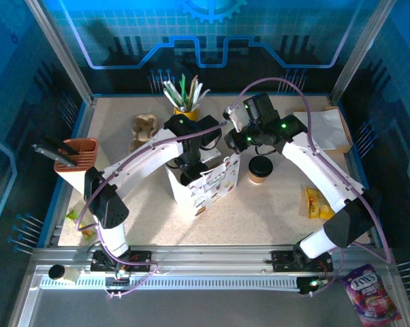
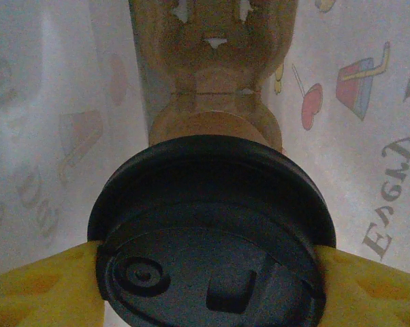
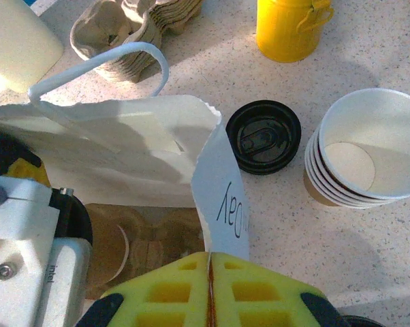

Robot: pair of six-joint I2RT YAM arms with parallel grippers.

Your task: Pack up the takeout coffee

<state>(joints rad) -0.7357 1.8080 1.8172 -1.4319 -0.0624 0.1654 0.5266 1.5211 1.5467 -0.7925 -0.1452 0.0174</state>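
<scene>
Speckled desk [image 3: 368, 41] bears a white paper bag [image 3: 123, 143], its rim pinched in the shut jaws of the right gripper [image 3: 208, 262]; inside, jaws of the left gripper [image 2: 212, 272] clasp a black-lidded brown kraft-paper cup [image 2: 212, 204], best lowered straight into the pulp carrier [image 2: 215, 75] below them.

Overhead I can't see past the white bag's [image 1: 215, 189] rim to the left gripper [image 2: 208, 289] inside. On its wrist camera the black lid [image 2: 212, 218] hides most of the cup, and the bottom edge crops the yellow fingers [image 2: 35, 289].
</scene>
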